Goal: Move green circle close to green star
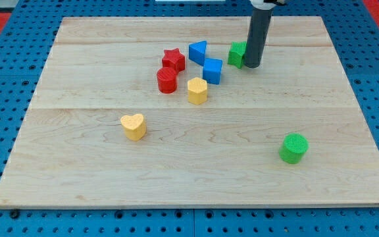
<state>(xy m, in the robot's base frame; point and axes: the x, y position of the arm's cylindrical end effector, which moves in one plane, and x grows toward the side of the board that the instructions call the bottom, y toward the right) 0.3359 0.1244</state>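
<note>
The green circle (293,147) is a short green cylinder at the view's lower right of the wooden board (196,178). The green star (236,54) sits near the view's top centre-right, partly hidden behind my rod. My tip (251,65) rests on the board right against the green star's right side. The tip is far from the green circle, which lies well below and to the right of it.
A cluster lies left of the green star: a blue triangle (198,51), a blue cube (212,70), a red star (173,60), a red cylinder (167,80) and a yellow block (197,91). A yellow heart (133,126) sits at lower left.
</note>
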